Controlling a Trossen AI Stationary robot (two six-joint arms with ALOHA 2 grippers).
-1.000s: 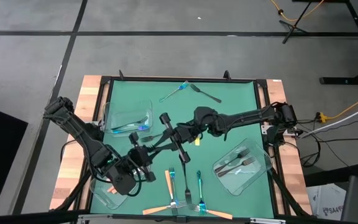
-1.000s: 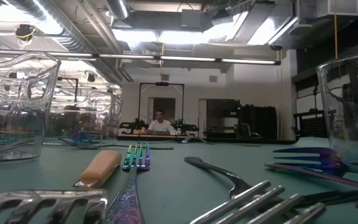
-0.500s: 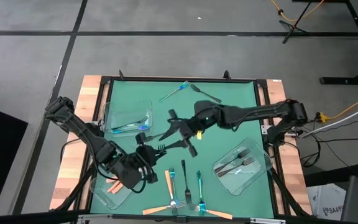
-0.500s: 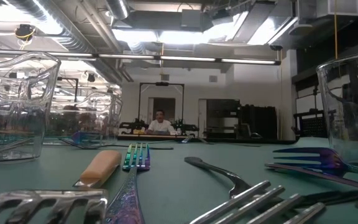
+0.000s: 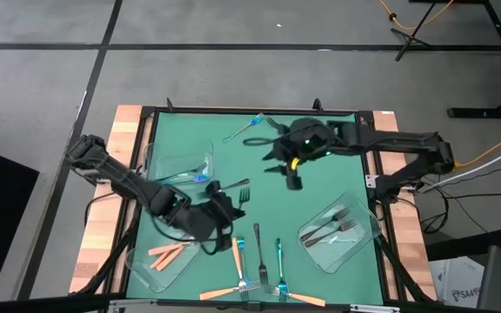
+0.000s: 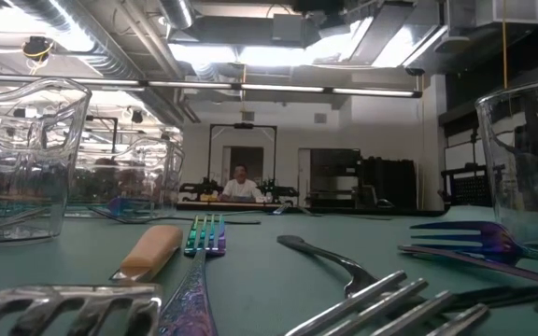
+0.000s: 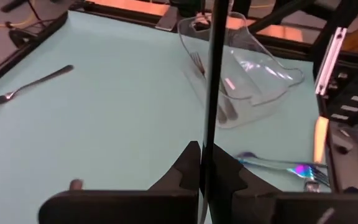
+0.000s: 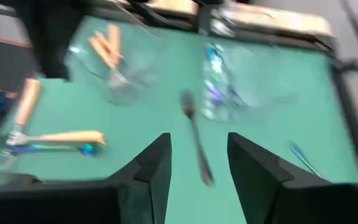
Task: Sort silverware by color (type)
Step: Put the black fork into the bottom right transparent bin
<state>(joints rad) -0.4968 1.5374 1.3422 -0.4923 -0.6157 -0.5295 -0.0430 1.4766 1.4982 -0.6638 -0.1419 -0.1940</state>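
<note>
The silverware is small forks with orange, blue or dark handles. My left gripper is left of the table's middle, shut on a dark fork. My right gripper hovers open over the far middle, with nothing between its fingers. A blue fork and a dark fork lie flat near the far edge. Several orange, blue and dark forks lie by the near edge. My left gripper pinches the dark fork's thin handle between its two shut fingers. The fork runs on past the fingertips, lifted clear of the mat. Its tines point toward the table's far right.
Three clear trays stand on the green mat: one far left with blue forks, one near left with orange forks, one near right with dark forks. A black frame rims the mat. A person sits far behind the table.
The two grippers were together at the table's middle on the dark fork. My right gripper has let go and drawn back toward the far right, sinking. My left gripper has carried the fork a little toward the table's right, turning it.
</note>
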